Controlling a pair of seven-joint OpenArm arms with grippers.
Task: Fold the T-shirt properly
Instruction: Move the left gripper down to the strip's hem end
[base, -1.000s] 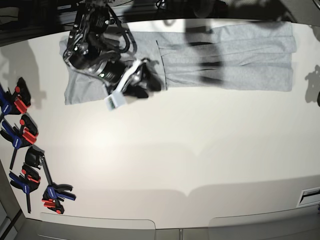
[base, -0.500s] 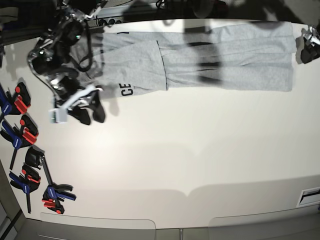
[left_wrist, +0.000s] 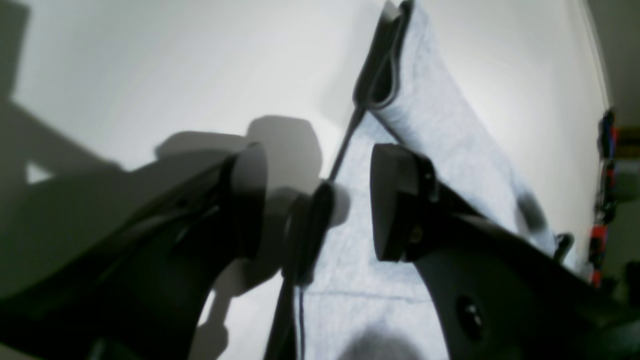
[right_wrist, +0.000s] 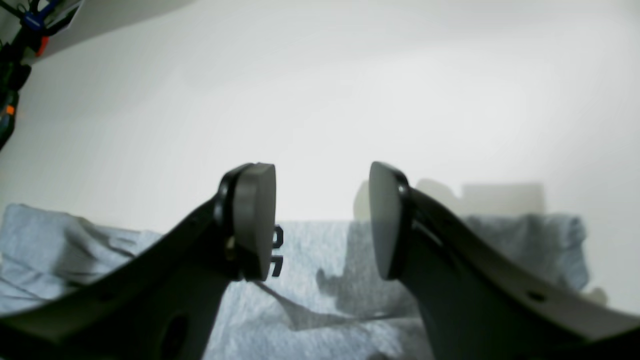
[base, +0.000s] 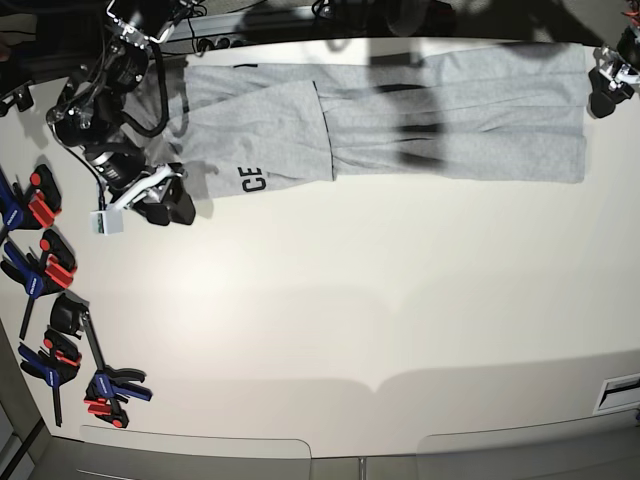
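Note:
The light grey T-shirt (base: 420, 110) lies in a long folded strip along the table's far edge. A flap at its left end shows black letters "CE" (base: 253, 181). My right gripper (base: 170, 210) hovers just off the shirt's left end, open and empty. In the right wrist view that gripper (right_wrist: 320, 220) has its fingers apart over the shirt (right_wrist: 325, 310). My left gripper (base: 603, 92) sits at the shirt's right end, by the table edge. In the left wrist view it (left_wrist: 320, 200) is open, with the shirt's edge (left_wrist: 440, 125) under it and nothing held.
Several blue, red and black clamps (base: 45, 265) lie along the table's left edge, some near the front corner (base: 110, 385). The white tabletop (base: 380, 300) stretches from the shirt to the front edge. Dark cables and gear (base: 200, 20) sit behind the table.
My right arm has swung left off the shirt's left end, uncovering the flap with the letters. My left gripper has come into view at the right edge, with its jaws spread.

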